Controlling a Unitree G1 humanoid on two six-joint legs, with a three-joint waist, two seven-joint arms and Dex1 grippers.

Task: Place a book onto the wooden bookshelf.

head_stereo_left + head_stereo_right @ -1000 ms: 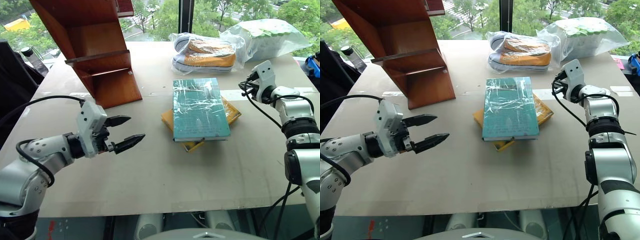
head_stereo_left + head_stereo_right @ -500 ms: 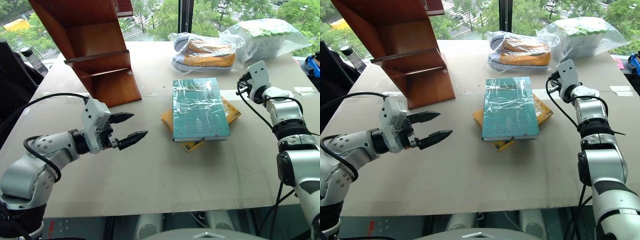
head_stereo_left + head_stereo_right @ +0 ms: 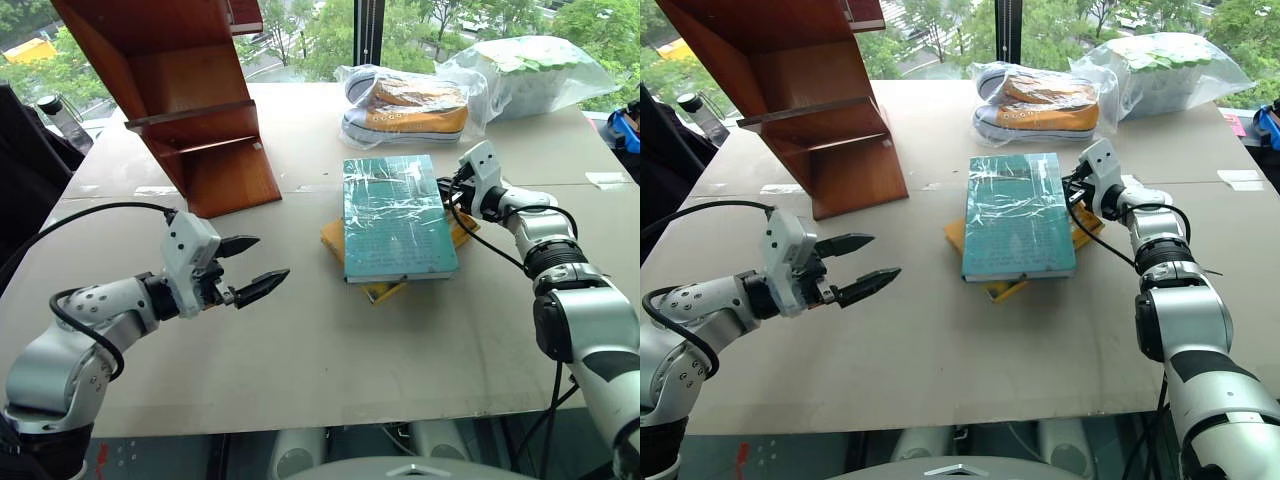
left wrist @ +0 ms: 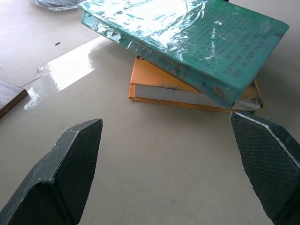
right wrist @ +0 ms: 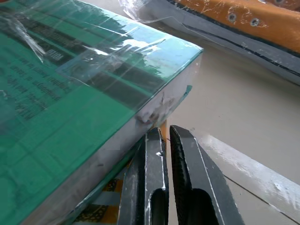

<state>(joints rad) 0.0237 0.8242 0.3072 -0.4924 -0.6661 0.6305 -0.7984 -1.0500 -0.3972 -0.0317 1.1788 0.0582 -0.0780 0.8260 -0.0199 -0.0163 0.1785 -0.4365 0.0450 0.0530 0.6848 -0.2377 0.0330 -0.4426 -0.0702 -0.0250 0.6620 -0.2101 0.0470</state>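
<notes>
Right claw (image 3: 1077, 192) shut, empty, tips at book's (image 3: 1018, 214) right edge.
Book's long axis up-frame at centre; left claw (image 3: 862, 262) wide open, empty, lower left, well apart.

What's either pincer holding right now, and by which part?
Nothing. Left pincer hangs open over the table; right pincer is shut and empty at the book's right edge.

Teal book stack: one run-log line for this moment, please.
book: flat on yellow book, not gripped | right end effector: shut, at book's side edge | left end effector: open, off the stack | bookshelf: no teal book
</notes>
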